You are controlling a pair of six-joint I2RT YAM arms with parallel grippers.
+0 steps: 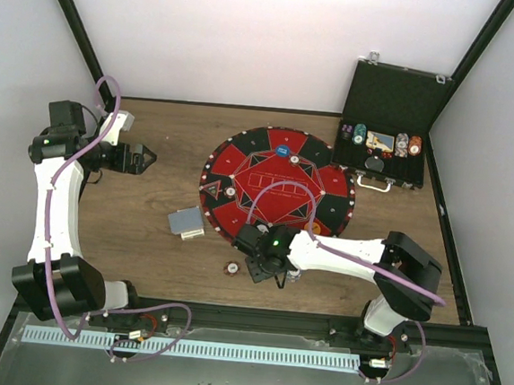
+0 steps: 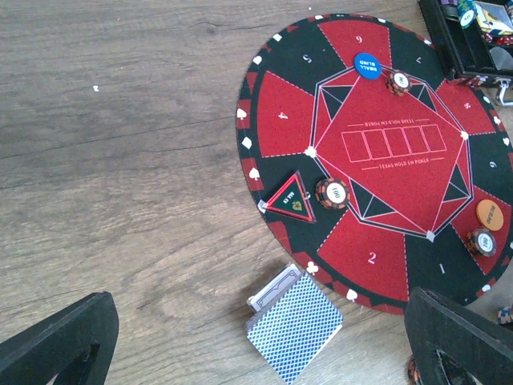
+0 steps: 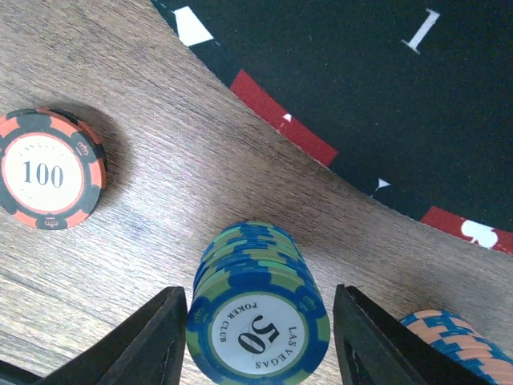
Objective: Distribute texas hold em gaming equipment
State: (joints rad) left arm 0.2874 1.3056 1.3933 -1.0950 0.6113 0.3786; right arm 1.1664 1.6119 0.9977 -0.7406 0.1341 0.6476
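Top external view: the right gripper [image 1: 265,274] hangs low over the bare wood of the table [image 1: 143,255] at lower centre, just below the bottom edge of the round red-and-black mat [image 1: 280,190]. In the right wrist view its fingers [image 3: 152,345] stand on either side of a stack of blue-and-green chips [image 3: 258,321] marked 50, which rests on the wood. The finger at frame left looks to touch the stack and a sliver of gap shows at the other, so I cannot tell whether the jaws grip it. A red-and-black 100 chip [image 3: 52,170] lies flat at the left of that frame, well apart. The rim of an orange-and-blue stack [image 3: 457,345] shows at lower right.

The left gripper [image 1: 149,158] sits at the left of the top view, clear of the mat, jaws spread wide and holding nothing. Its wrist view shows a deck of cards [image 2: 295,329], blue backs up, on the wood just off the mat's lower edge. On the mat are:
- a blue button disc [image 2: 368,66] near the top, with a striped chip [image 2: 397,81] just beside it
- a second chip [image 2: 333,192] beside a triangular marker [image 2: 291,199]
- an orange button disc [image 2: 490,214] above a third chip [image 2: 482,241] at the right edge

The black case [image 1: 389,123] stands open at the upper right of the top view, with more chips in its tray.
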